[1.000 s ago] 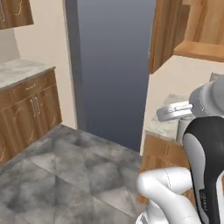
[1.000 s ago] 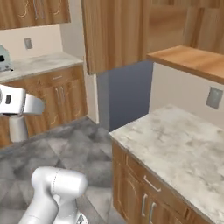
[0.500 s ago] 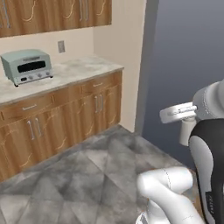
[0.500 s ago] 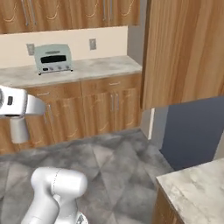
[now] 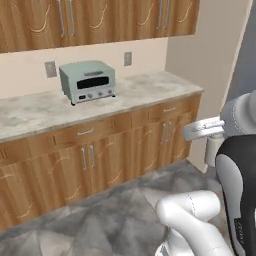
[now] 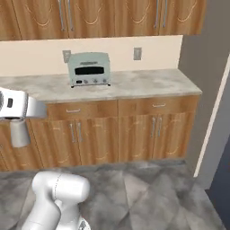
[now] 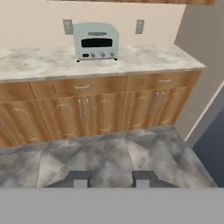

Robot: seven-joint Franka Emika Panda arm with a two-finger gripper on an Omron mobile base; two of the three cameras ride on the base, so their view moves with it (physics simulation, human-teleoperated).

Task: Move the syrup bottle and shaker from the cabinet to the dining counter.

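The wall cabinet [image 5: 100, 20] hangs along the top of both base views. It has warm brown wooden doors with pale curved lines carved into them and long upright silver bar handles. Every door in view is closed, so what is inside cannot be seen. It sits directly above the marble desk [image 5: 150, 87] that runs along the cream wall.

On that desk stands a pale green toaster oven [image 5: 88, 81] with a dark window and a row of small knobs, set back close to the wall. Two grey wall outlets flank it — one [image 5: 50, 68] to its left, the other [image 5: 128, 58] to its right, both between the desk and the cabinet above. Below the desk is a row of low wooden cupboards [image 5: 100, 155] with short silver handles and a band of drawers. In front of them lies a mottled grey tiled floor [image 5: 100, 225]. At the right end of the desk a plain grey-beige wall [image 6: 202, 90] juts forward.

The white arm [image 5: 240, 190] stands well back from the desk. In the hand view the claw [image 7: 111, 179] points across the floor toward the low cupboards — its two dark fingertips [image 7: 78, 177] are a little apart, with bare floor showing between them and nothing held.
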